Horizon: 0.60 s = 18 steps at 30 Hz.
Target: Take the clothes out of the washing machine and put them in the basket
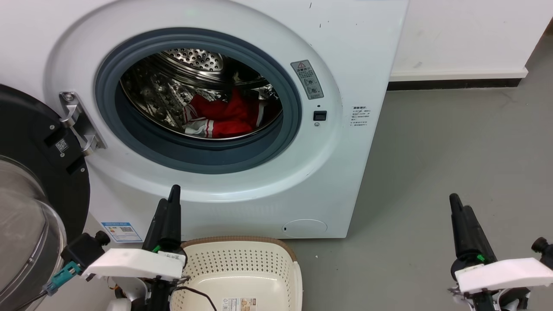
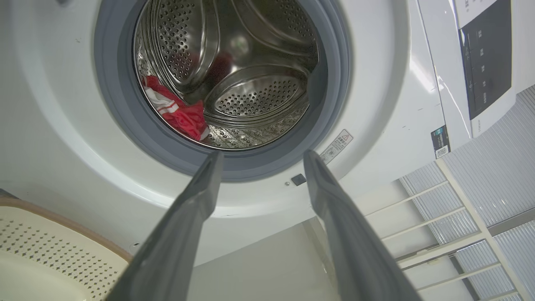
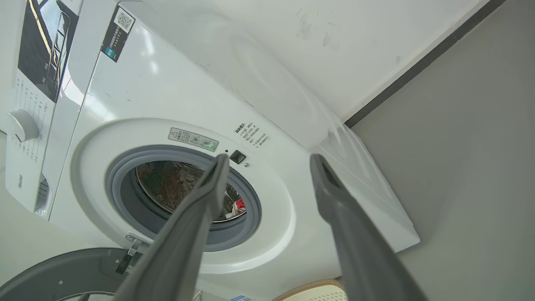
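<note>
Red shiny cloth with white stripes, the clothes point(image 1: 224, 116), lies bunched low in the perforated steel drum point(image 1: 194, 58) of the washing machine point(image 1: 367, 52), behind the grey gasket point(image 1: 142, 147). The door point(image 1: 30, 142) stands swung wide to the left on its metal hinge point(image 1: 80, 123).

On the floor against the machine's front, just below the opening, sits the basket point(image 1: 242, 263), cream plastic with a brown rim. A paper label lies inside on its bottom, with print too small to read.

The left gripper point(image 1: 169, 198) hovers before the machine's lower front, beside the basket's back left corner. From the head it is seen side-on and its fingers look nearly together. Its own wrist camera shows them spread wide with nothing between them — the drum and the red cloth lie beyond.

The right gripper point(image 1: 460, 203) hangs over the grey floor point(image 1: 432, 151), well right of the machine. Its wrist view shows it spread just as wide and empty.

That right wrist view also takes in the machine's upper face: a round dial point(image 3: 23, 125), a dark control panel point(image 3: 46, 46) and a QR-code sticker point(image 3: 119, 31). A small brand word sits below the dial, and I cannot read it with certainty.

The head view gives a grey warning sticker point(image 1: 306, 80) with a red triangle beside the opening. It also gives a blue-edged label point(image 1: 121, 231) with a QR code low on the front — the text on both is illegible.
</note>
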Available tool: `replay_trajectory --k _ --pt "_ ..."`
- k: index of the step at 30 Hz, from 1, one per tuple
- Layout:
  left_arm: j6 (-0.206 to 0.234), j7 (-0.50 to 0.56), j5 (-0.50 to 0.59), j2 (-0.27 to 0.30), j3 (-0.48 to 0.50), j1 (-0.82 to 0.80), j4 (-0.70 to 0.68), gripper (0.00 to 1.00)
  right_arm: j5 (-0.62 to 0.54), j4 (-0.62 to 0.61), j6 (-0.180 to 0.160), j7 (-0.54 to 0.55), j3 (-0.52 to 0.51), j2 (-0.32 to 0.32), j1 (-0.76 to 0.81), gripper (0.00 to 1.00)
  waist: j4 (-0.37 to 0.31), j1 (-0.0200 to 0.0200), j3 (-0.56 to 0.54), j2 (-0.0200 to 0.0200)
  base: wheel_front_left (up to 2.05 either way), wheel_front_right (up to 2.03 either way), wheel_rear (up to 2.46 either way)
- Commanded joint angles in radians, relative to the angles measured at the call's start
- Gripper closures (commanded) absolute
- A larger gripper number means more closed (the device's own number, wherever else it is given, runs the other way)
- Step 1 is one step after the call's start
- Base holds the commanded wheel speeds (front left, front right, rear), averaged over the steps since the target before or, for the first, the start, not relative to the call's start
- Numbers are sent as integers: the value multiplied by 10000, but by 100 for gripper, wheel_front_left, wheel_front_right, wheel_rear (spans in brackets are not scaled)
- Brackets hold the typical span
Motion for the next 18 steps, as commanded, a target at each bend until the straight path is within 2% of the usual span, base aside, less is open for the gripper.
replay_trajectory --k 1,18 --pt "69 -121 541 19 -73 -220 -173 0 -554 -234 -1 -121 70 -7 1 0 4 0 -4 0 0 0 0" --pt "189 -624 2907 20 -528 -165 -25 0 -3296 -365 -1 -439 187 -4 246 0 102 0 1 0 0 0 0"
